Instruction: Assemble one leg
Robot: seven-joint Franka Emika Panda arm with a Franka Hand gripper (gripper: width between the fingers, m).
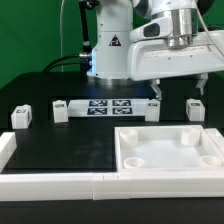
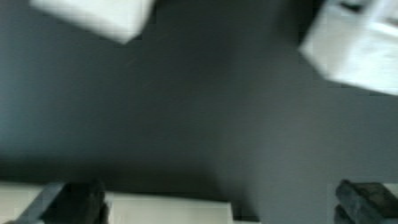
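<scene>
A leg [image 1: 157,107] stands upright near the table's [image 1: 70,140] far edge, on the exterior view's right, and a second leg [image 1: 196,108] stands nearer the right edge. The hand [image 1: 178,89] hovers above the gap between them, its fingers spread wide and holding nothing. A third leg [image 1: 60,109] stands just beside the marker board [image 1: 108,107], and a fourth leg [image 1: 22,116] stands near the left edge. The panel [image 1: 165,148] lies in the front right corner.

gripper [image 1: 178,90], jaws apart, near leg [image 1: 196,108]
</scene>
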